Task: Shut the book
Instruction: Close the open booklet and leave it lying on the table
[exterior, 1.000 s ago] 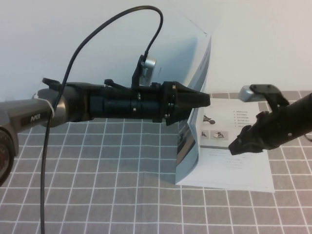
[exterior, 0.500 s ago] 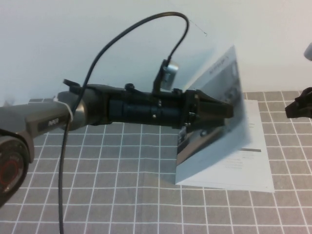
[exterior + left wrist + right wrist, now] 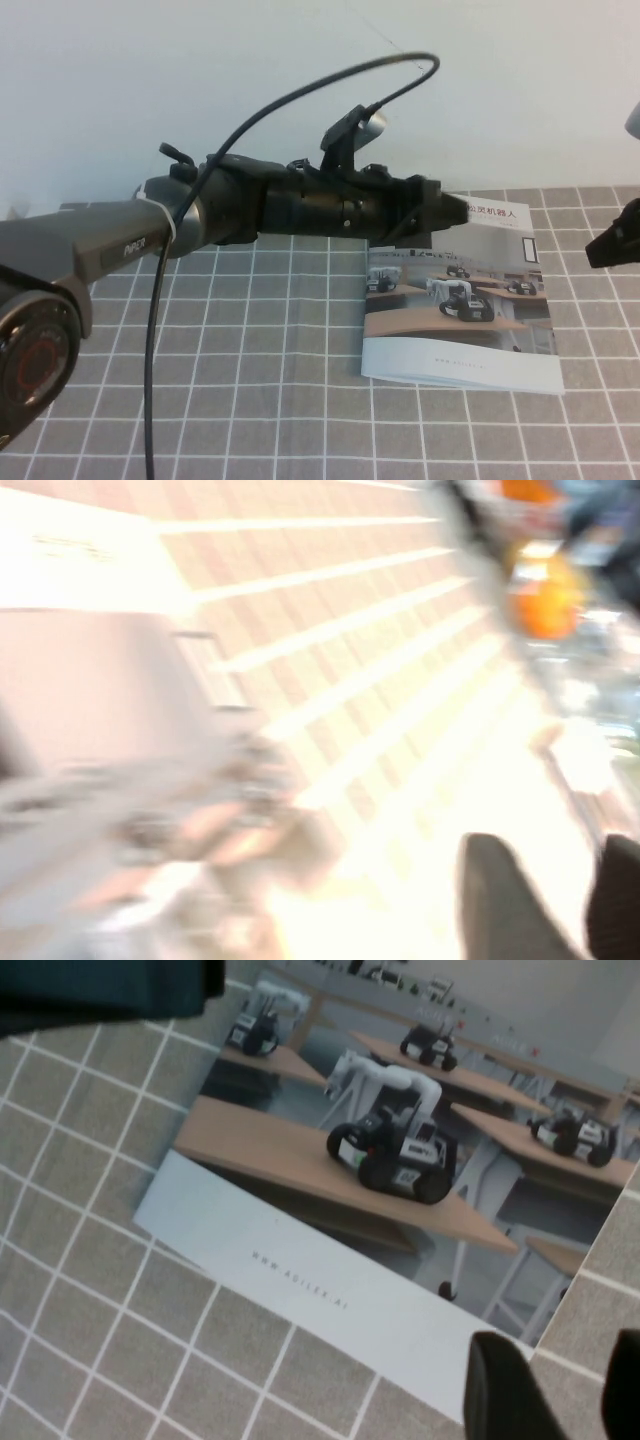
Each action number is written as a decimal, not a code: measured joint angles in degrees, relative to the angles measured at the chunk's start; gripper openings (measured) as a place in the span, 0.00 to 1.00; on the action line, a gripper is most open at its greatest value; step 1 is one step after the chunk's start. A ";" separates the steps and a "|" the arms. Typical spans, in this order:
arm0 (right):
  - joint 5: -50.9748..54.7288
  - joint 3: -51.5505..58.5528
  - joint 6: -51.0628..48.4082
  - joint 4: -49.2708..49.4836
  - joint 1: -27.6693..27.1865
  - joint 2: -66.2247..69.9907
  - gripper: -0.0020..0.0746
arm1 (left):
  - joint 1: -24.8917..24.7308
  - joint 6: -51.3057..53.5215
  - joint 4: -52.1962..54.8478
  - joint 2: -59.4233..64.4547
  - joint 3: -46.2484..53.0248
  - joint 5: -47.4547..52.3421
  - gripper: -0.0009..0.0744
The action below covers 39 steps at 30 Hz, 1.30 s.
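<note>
1. The book lies flat, cover up, right of centre in the high view, on the grey checked tablecloth. Its spine runs down its left side and its cover looks fully down, so I judge it closed.
2. The left gripper hangs at upper centre, over the book's upper left corner. The left wrist view is smeared, but two dark fingers seem to stand apart with a pale gap between them and nothing held.
3. The right gripper sits at the right edge of the high view, clear of the book. Its fingers are spread and empty, with cloth showing between them.
4. It looks like a thin, soft-cover booklet, so probably light and bendy. The glossy cover is likely slick.
5. Lying flush on the cloth, it gives little to pinch. The loose right-hand edge is the best place to take hold, or a flat press on the cover.
6. The left arm spans the frame from the left and hides the book's upper left corner. Its cable arcs above. Nothing else stands near the book.
</note>
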 joint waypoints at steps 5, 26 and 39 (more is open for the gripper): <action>0.81 1.70 0.00 -0.09 0.00 -0.30 0.32 | 0.00 -0.33 3.82 1.94 0.00 -6.90 0.06; 2.03 6.03 -1.97 -0.22 0.00 -5.28 0.15 | -0.90 -10.37 9.36 10.02 0.00 -6.52 0.01; 4.28 6.03 -2.05 -6.91 0.00 -28.35 0.12 | 0.41 -15.69 31.76 -10.13 -0.78 -3.11 0.01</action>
